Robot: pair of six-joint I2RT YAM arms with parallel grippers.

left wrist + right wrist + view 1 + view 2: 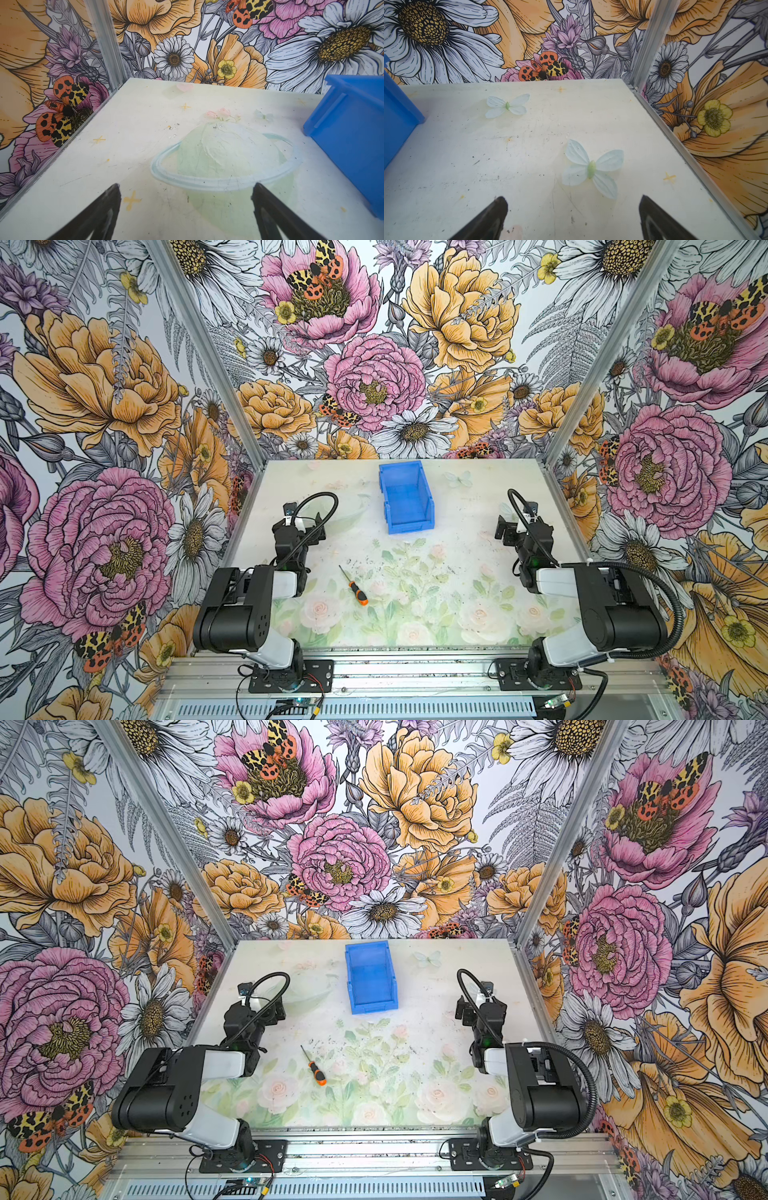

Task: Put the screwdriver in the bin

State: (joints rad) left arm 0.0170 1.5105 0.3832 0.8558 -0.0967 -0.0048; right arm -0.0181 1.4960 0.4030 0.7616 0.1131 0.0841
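Black matte left gripper [186,207] and right gripper [573,216]: we see jaws spread, empty. Slim orange-and-black banded screwdriver [353,587] lies flat, well apart from boxy blue plastic bin [406,497], off its low front wall.

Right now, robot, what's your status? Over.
Left end effector, right end effector: open, empty. Screwdriver on table, outside bin. Nothing between them.

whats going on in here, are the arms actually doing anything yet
Nothing is being handled yet. A small screwdriver with an orange-and-black banded handle lies on the pale floral-printed tabletop, in front of the left arm. The bright blue open-topped plastic bin sits empty further back, near the middle. The left end effector and right end effector are both open and hold nothing, one on either side of the bin and apart from it.
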